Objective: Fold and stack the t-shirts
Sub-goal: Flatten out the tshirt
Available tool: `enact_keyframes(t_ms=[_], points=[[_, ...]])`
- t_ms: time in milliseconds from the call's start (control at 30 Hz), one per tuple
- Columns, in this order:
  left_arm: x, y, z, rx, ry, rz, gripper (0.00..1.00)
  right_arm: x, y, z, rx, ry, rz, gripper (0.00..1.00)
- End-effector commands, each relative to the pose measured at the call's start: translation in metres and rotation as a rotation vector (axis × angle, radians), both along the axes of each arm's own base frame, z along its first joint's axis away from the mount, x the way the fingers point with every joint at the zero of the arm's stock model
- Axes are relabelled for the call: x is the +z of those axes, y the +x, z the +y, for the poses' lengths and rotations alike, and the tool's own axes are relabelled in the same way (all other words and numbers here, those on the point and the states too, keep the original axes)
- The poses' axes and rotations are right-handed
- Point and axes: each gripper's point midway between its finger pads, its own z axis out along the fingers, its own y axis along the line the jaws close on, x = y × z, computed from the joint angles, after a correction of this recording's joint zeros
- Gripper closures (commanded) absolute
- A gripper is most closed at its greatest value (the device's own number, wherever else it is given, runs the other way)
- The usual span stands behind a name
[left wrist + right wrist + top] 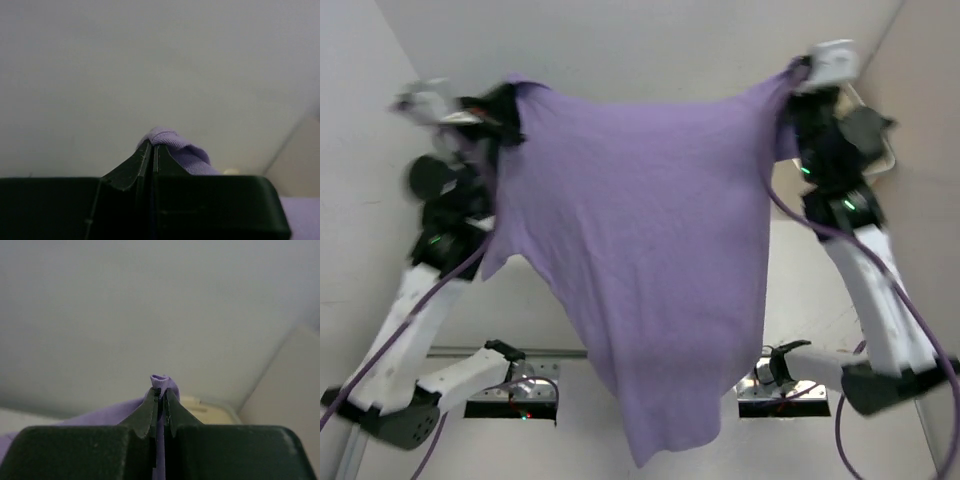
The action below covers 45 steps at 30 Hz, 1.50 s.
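So the big thing here is the lavender t-shirt (640, 250), stretched between the 2 tools and hanging below them in a long lopsided drape, with its low point sagging down closer to the right tool's side. My guess is that's where it goes wrong: the cloth hangs uneven, so if it gets laid on the counter (800, 300) like this, the low tail probably lands first and bunches or folds under itself, and you get a crooked fold. Next worry down in size is the cream basket (888, 150) just beyond the right tool, which a swing that way could snag. Smallest but nastiest is the grips. The left tool (152, 146) is clamped tight on a small rolled nub of fabric poking past its tips. The right tool (160, 390) is pinched closed on an even thinner tuft. With so little cloth in either, a tug apart or a quick drop could pull a corner free and dump that whole side. Counts: 1 t-shirt in view (purple, no others showing), 1 basket corner, 2 arms, 2 tools, both gripping the shirt.
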Motion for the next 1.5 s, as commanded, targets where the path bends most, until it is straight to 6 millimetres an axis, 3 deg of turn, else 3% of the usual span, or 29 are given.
enact_keyframes(t_ms=[0, 67, 100, 133, 167, 200, 233, 267, 333, 367, 433, 467, 500, 533, 567, 600, 633, 667, 700, 733, 767, 800, 833, 933, 1067, 1233, 1267, 1433, 1467], points=[[-0.173, 0.097, 0.007, 0.219, -0.017, 0.447, 1.00, -0.136, 0.107, 0.019, -0.022, -0.079, 0.314, 1.00], [-0.232, 0.118, 0.005, 0.221, -0.035, 0.571, 1.00, -0.182, 0.142, 0.027, 0.020, -0.070, 0.388, 1.00], [-0.285, 0.133, 0.003, 0.242, -0.010, 0.698, 1.00, -0.237, 0.173, 0.033, 0.039, -0.097, 0.501, 1.00], [-0.310, 0.137, 0.003, 0.258, 0.010, 0.765, 1.00, -0.262, 0.187, 0.037, 0.045, -0.100, 0.546, 1.00], [-0.331, 0.143, 0.001, 0.267, 0.029, 0.821, 1.00, -0.273, 0.200, 0.041, 0.049, -0.091, 0.568, 1.00], [-0.341, 0.148, 0.001, 0.282, 0.055, 0.878, 1.00, -0.297, 0.211, 0.053, 0.105, -0.111, 0.618, 1.00], [-0.375, 0.157, 0.002, 0.319, 0.084, 0.973, 1.00, -0.331, 0.231, 0.060, 0.115, -0.112, 0.681, 1.00], [-0.384, 0.161, 0.005, 0.350, 0.098, 1.017, 0.98, -0.356, 0.233, 0.064, 0.132, -0.105, 0.759, 0.93], [-0.397, 0.166, 0.011, 0.414, 0.140, 1.091, 0.73, -0.389, 0.236, 0.073, 0.170, -0.104, 0.857, 0.72], [-0.398, 0.168, 0.008, 0.394, 0.142, 1.100, 0.48, -0.410, 0.234, 0.075, 0.182, -0.104, 0.927, 0.36], [-0.395, 0.170, -0.001, 0.339, 0.146, 1.088, 0.23, -0.418, 0.228, 0.075, 0.188, -0.096, 0.960, 0.10], [-0.392, 0.172, -0.011, 0.279, 0.139, 1.073, 0.01, -0.419, 0.219, 0.075, 0.193, -0.081, 0.970, 0.02], [-0.389, 0.171, -0.015, 0.251, 0.136, 1.062, 0.00, -0.416, 0.211, 0.078, 0.212, -0.069, 0.972, 0.01], [-0.386, 0.172, -0.018, 0.226, 0.141, 1.051, 0.00, -0.429, 0.197, 0.075, 0.205, -0.054, 1.009, 0.01], [-0.383, 0.175, -0.030, 0.157, 0.145, 1.027, 0.00, -0.411, 0.186, 0.073, 0.199, -0.011, 0.987, 0.01], [-0.383, 0.177, -0.034, 0.132, 0.161, 1.021, 0.00, -0.410, 0.176, 0.071, 0.186, 0.025, 0.997, 0.01], [-0.384, 0.179, -0.040, 0.102, 0.165, 1.019, 0.00, -0.430, 0.155, 0.063, 0.143, 0.057, 1.063, 0.01], [-0.385, 0.181, -0.052, 0.033, 0.169, 1.018, 0.00, -0.434, 0.142, 0.059, 0.113, 0.119, 1.085, 0.01], [-0.392, 0.188, -0.059, 0.009, 0.174, 1.026, 0.00, -0.422, 0.130, 0.053, 0.085, 0.148, 1.071, 0.01], [-0.396, 0.192, -0.066, -0.024, 0.179, 1.028, 0.00, -0.448, 0.105, 0.042, 0.014, 0.179, 1.142, 0.01], [-0.401, 0.196, -0.079, -0.093, 0.186, 1.032, 0.00, -0.454, 0.092, 0.034, -0.024, 0.192, 1.162, 0.01], [-0.412, 0.207, -0.087, -0.115, 0.198, 1.048, 0.00, -0.450, 0.079, 0.026, -0.057, 0.205, 1.161, 0.01], [-0.417, 0.212, -0.092, -0.137, 0.217, 1.049, 0.00, -0.470, 0.057, 0.017, -0.104, 0.201, 1.223, 0.01], [-0.444, 0.232, -0.117, -0.249, 0.254, 1.060, 0.00, -0.492, 0.027, -0.004, -0.204, 0.227, 1.296, 0.01], [-0.488, 0.251, -0.149, -0.394, 0.287, 1.125, 0.00, -0.519, 0.017, -0.019, -0.248, 0.258, 1.355, 0.01], [-0.534, 0.243, -0.143, -0.368, 0.278, 1.237, 0.00, -0.538, 0.023, -0.014, -0.216, 0.251, 1.412, 0.01], [-0.547, 0.236, -0.133, -0.319, 0.279, 1.275, 0.00, -0.542, 0.024, -0.011, -0.203, 0.254, 1.424, 0.01], [-0.568, 0.195, -0.087, -0.140, 0.223, 1.405, 0.00, -0.568, 0.036, 0.014, -0.069, 0.270, 1.496, 0.01], [-0.571, 0.178, -0.065, -0.060, 0.212, 1.436, 0.00, -0.576, 0.036, 0.018, -0.048, 0.272, 1.518, 0.01]])
